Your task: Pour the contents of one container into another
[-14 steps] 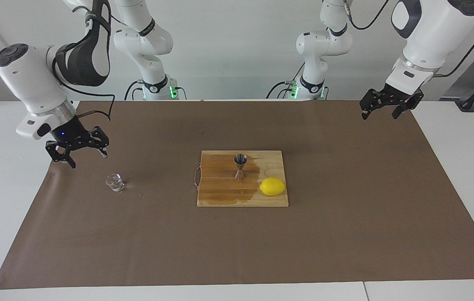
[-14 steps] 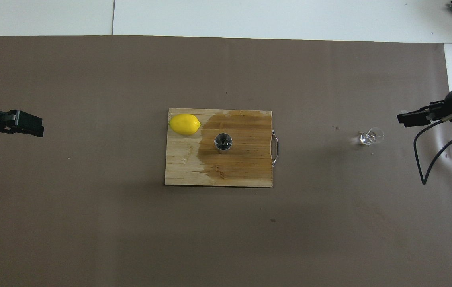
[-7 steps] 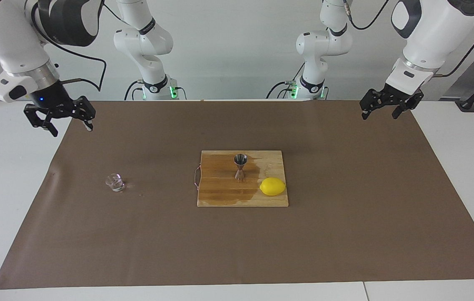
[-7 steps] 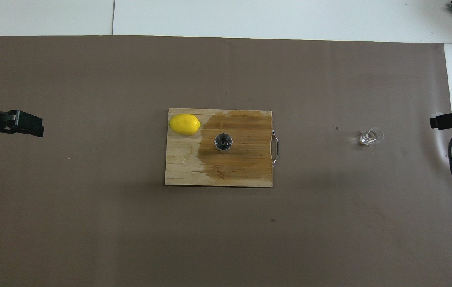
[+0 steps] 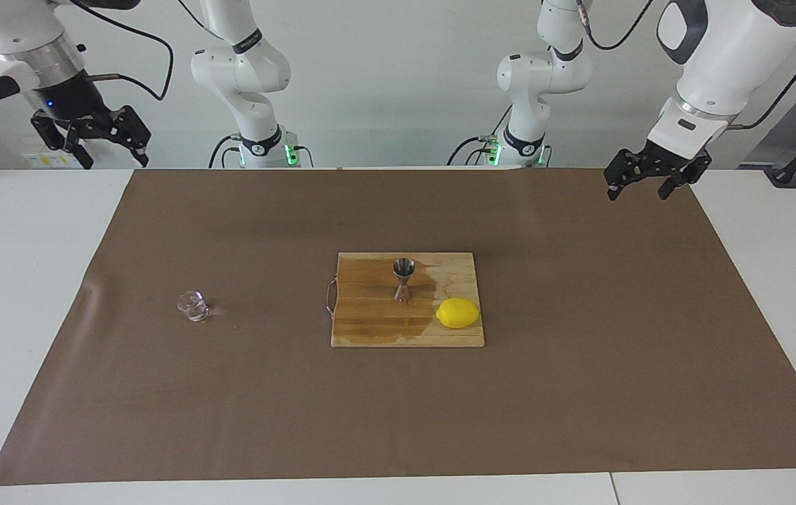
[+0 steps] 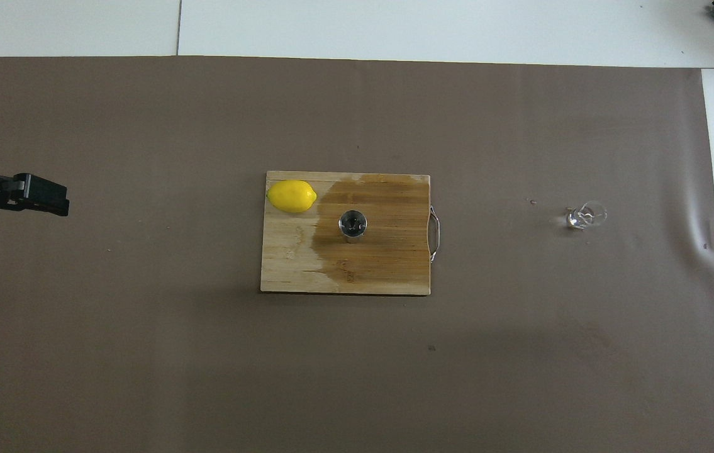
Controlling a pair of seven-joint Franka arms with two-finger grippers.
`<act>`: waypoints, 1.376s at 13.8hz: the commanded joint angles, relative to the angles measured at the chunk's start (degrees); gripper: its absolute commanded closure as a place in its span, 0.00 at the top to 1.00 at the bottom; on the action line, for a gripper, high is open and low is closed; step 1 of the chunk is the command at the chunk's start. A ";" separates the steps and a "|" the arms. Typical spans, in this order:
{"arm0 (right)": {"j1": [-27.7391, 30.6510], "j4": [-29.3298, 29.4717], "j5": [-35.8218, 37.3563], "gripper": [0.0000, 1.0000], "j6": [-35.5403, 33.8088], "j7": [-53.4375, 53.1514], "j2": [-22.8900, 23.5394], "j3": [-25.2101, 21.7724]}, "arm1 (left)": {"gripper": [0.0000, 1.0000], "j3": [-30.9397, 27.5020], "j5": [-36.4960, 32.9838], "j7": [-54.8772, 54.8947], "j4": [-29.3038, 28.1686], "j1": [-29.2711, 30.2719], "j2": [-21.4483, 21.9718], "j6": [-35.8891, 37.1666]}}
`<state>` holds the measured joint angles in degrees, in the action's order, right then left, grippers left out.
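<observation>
Facing view shows the right gripper (image 5: pixel 91 137) has risen and drawn back from the glass cup (image 5: pixel 193 306), now well apart, fingers spread and empty. That cup stands on the brown mat (image 5: pixel 229 400); the jigger (image 5: pixel 403 279) stands unmoved on the wet cutting board (image 5: pixel 369 333). Left gripper (image 5: pixel 653 179) waits, unchanged, open and empty.

jigger (image 5: pixel 403 279): shiny metal | cup (image 5: pixel 193 306): clear glass | board (image 5: pixel 369 330): wood (wet patch)
</observation>
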<state>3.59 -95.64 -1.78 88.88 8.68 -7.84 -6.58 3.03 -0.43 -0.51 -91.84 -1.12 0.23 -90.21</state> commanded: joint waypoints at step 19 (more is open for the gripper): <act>-1.57 -0.33 6.44 1.00 0.41 -1.03 0.11 1.66 | 1.00 0.13 -0.45 0.34 -1.24 0.24 1.44 0.38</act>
<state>2.27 -94.19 3.43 87.49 7.35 -7.06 -5.05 3.03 -0.43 -0.51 -91.84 -1.12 0.23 -90.20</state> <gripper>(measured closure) 0.000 0.000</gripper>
